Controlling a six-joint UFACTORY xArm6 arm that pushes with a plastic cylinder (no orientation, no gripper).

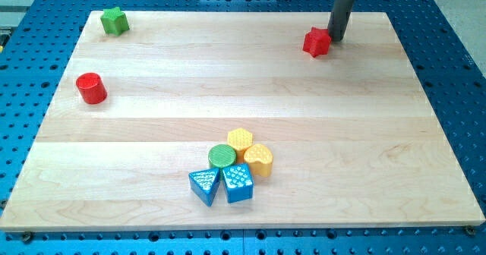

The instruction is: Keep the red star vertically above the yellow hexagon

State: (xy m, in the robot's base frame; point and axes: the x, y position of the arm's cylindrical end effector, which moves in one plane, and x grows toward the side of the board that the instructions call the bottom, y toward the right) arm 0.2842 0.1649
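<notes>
Sitting near the view's top right of the wooden board (152,118), red star (317,42): small, rigid, probably light, likely to slide readily and to spin if pushed off-centre. Best contact judged to be a flat push through the middle of the side facing away from the intended travel. Yellow hexagon (241,140) low at centre, touching green cylinder (222,155) and yellow heart (259,159), with two blue blocks (203,186) (238,183) just below. Star well right of the hexagon's column; leftward shift needed. My tip (335,39): plain rod, no jaws, holding nothing, at the star's right edge, touching or nearly so. Red cylinder (90,87) and green star (115,20) far left.
</notes>
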